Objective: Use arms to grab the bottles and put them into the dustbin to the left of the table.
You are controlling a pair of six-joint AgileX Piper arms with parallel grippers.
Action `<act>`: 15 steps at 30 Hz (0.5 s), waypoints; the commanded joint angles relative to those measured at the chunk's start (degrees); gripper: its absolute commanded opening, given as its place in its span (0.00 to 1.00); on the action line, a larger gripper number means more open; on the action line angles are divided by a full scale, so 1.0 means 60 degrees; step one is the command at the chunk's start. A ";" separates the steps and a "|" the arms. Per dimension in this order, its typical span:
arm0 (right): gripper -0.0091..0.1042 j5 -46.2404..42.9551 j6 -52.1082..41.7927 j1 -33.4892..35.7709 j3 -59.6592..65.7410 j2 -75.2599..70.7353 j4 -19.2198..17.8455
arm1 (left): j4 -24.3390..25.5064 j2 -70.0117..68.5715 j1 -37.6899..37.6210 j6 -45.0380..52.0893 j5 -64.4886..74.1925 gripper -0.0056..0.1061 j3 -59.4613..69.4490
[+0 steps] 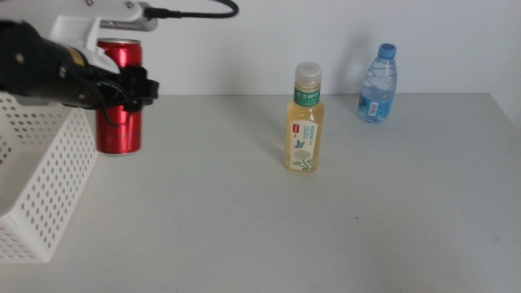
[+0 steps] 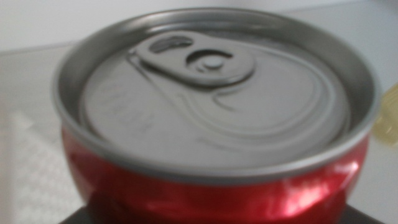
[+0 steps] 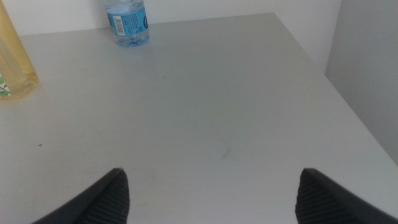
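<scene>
My left gripper [image 1: 133, 89] is shut on the slim red soda can [image 1: 120, 102] and holds it upright at the far left, just past the right rim of the white perforated dustbin [image 1: 41, 179]. In the left wrist view the can's silver top [image 2: 211, 93] fills the picture. The yellow tea bottle [image 1: 305, 122] stands mid-table and shows in the right wrist view [image 3: 12, 62]. The blue-capped water bottle [image 1: 378, 84] stands at the back right and shows in the right wrist view [image 3: 127, 22]. My right gripper [image 3: 211, 193] is open and empty over bare table, out of the middle view.
The light grey table [image 1: 326, 228] ends at a right edge [image 3: 336, 93] close to my right gripper. The dustbin's perforated wall shows faintly beside the can in the left wrist view [image 2: 25, 168].
</scene>
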 commanded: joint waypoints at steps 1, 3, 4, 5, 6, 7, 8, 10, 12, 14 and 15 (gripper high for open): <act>0.91 -0.0504 -0.0047 0.0007 -0.0077 -0.0203 -0.0120 | -0.0920 -0.0392 0.0715 0.1491 0.2179 0.04 -0.1591; 0.91 -0.0504 -0.0047 0.0007 -0.0077 -0.0203 -0.0120 | -0.1369 -0.0301 0.1405 0.2383 0.3652 0.04 -0.2479; 0.91 -0.0504 -0.0047 0.0007 -0.0077 -0.0203 -0.0120 | -0.1513 -0.0245 0.1740 0.2732 0.4311 0.04 -0.2932; 0.91 -0.0504 -0.0047 0.0007 -0.0077 -0.0203 -0.0120 | -0.1561 -0.0199 0.2075 0.2925 0.4779 0.04 -0.3358; 0.91 -0.0504 -0.0047 0.0007 -0.0077 -0.0203 -0.0120 | -0.1569 -0.0163 0.2331 0.3107 0.5189 0.04 -0.3671; 0.91 -0.0504 -0.0047 0.0007 -0.0077 -0.0203 -0.0120 | -0.1547 -0.0112 0.2652 0.3215 0.5707 0.04 -0.4074; 0.91 -0.0504 -0.0047 0.0007 -0.0077 -0.0203 -0.0120 | -0.1537 -0.0042 0.2984 0.3353 0.6032 0.04 -0.4357; 0.91 -0.0504 -0.0047 0.0007 -0.0077 -0.0203 -0.0120 | -0.1551 0.0128 0.3546 0.3509 0.6425 0.04 -0.4741; 0.91 -0.0504 -0.0047 0.0007 -0.0077 -0.0203 -0.0120 | -0.1552 0.0389 0.4010 0.3530 0.6677 0.04 -0.5042; 0.91 -0.0504 -0.0047 0.0007 -0.0077 -0.0203 -0.0120 | -0.1478 0.0706 0.4412 0.3570 0.6892 0.04 -0.5217; 0.91 -0.0504 -0.0047 0.0007 -0.0077 -0.0203 -0.0120 | -0.1431 0.0842 0.4579 0.3640 0.6980 0.04 -0.5245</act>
